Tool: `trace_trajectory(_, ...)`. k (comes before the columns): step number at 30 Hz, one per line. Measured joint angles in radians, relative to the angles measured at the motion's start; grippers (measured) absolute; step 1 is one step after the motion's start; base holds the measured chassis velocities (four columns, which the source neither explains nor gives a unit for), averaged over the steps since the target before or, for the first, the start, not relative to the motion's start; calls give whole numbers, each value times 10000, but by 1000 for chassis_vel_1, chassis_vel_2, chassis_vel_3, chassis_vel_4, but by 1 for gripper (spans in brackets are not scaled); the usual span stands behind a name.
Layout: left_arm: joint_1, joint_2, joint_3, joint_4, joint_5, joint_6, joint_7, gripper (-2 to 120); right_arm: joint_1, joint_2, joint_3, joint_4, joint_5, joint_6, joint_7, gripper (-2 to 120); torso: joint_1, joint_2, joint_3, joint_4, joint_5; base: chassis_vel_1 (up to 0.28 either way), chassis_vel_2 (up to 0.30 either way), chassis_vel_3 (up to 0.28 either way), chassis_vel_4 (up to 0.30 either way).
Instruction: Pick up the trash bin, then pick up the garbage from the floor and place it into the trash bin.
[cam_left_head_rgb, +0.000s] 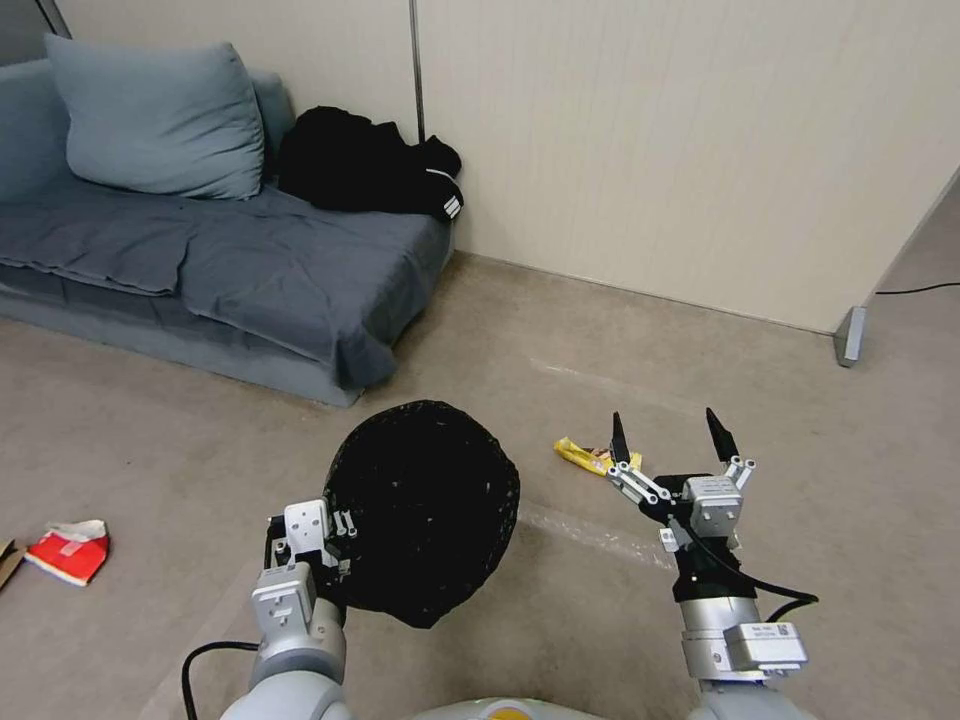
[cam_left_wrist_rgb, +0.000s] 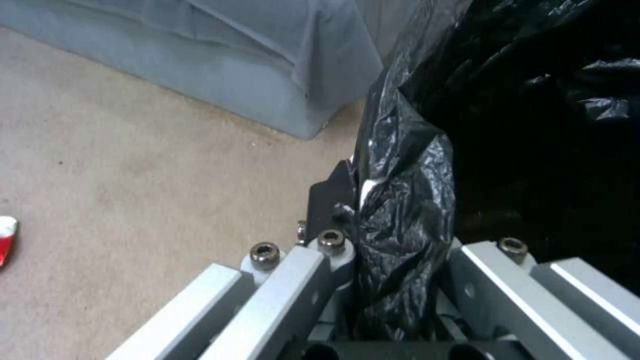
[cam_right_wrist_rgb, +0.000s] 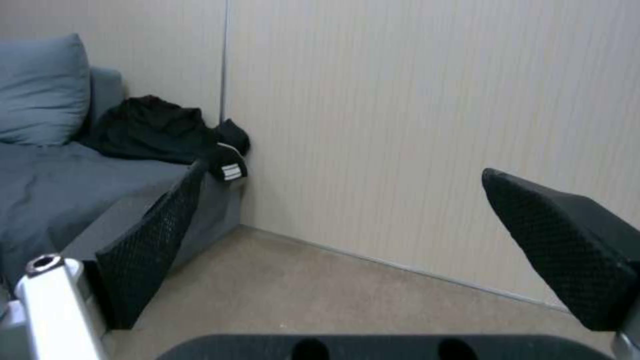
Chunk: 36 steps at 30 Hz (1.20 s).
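Observation:
The trash bin (cam_left_head_rgb: 425, 505), round with a crinkled black bag liner, hangs in front of me, held off the floor. My left gripper (cam_left_head_rgb: 335, 545) is shut on its rim; in the left wrist view the black liner (cam_left_wrist_rgb: 400, 200) is pinched between the fingers. A yellow snack wrapper (cam_left_head_rgb: 583, 455), part of the garbage, lies on the floor just beyond my right gripper (cam_left_head_rgb: 668, 430), which is open, raised and holds nothing. Its wide-apart black fingers (cam_right_wrist_rgb: 560, 250) show in the right wrist view. A red-white carton (cam_left_head_rgb: 70, 550) lies on the floor at far left, also seen as carton edge (cam_left_wrist_rgb: 5, 240).
A blue-grey sofa (cam_left_head_rgb: 250, 280) with a cushion (cam_left_head_rgb: 150, 120) and black clothes (cam_left_head_rgb: 370, 165) stands at back left. A beige wall (cam_left_head_rgb: 680, 140) runs behind, with a partition foot (cam_left_head_rgb: 850, 335) at right. A brown scrap (cam_left_head_rgb: 8, 562) lies beside the carton. Carpet spreads between.

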Motion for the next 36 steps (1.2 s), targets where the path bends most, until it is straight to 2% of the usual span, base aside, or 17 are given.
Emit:
trace_trajectory(15, 99, -28, 75, -122, 86, -30, 6, 3, 102, -101, 76, -128, 21, 305, -183, 99, -1, 0, 0, -1, 1, -68, 65, 66, -65)
trace_trajectory(19, 145, 29, 37, -141, 86, -50, 8, 3, 424, -557, 192, -389, 115, 437, -227, 100, 0, 0, 0, 0, 0, -10, 13, 14, -10)
trace_trajectory(21, 163, 79, -21, -175, 77, -52, 9, 3, 827, -1104, 273, -729, 139, 453, -227, 100, 0, 0, 0, 1, 0, 0, 0, 0, 0)
trace_trajectory(26, 147, 191, -142, -177, 41, -41, 17, 3, 1492, -1833, 342, -1467, 218, 329, -356, 100, -1, 0, -1, 2, 1, 0, 0, 0, 0)
trace_trajectory(30, 94, 256, -232, -172, 30, 0, 28, 3, 2046, -2359, 403, -2134, 390, -25, -920, 100, 0, 0, 0, 1, 3, 0, 0, 0, 0)
trace_trajectory(34, -35, 309, -310, 31, 27, 133, 35, 3, 3217, -3212, 428, -3566, 252, -378, -2173, 100, -1, 0, 0, 2, 1, 0, 0, 0, 0)
trace_trajectory(36, -71, 306, -311, 87, 28, 145, 35, 3, 3461, -3415, 395, -3887, 206, -412, -2400, 100, 0, 0, 0, 1, 3, 0, 0, 0, 0)
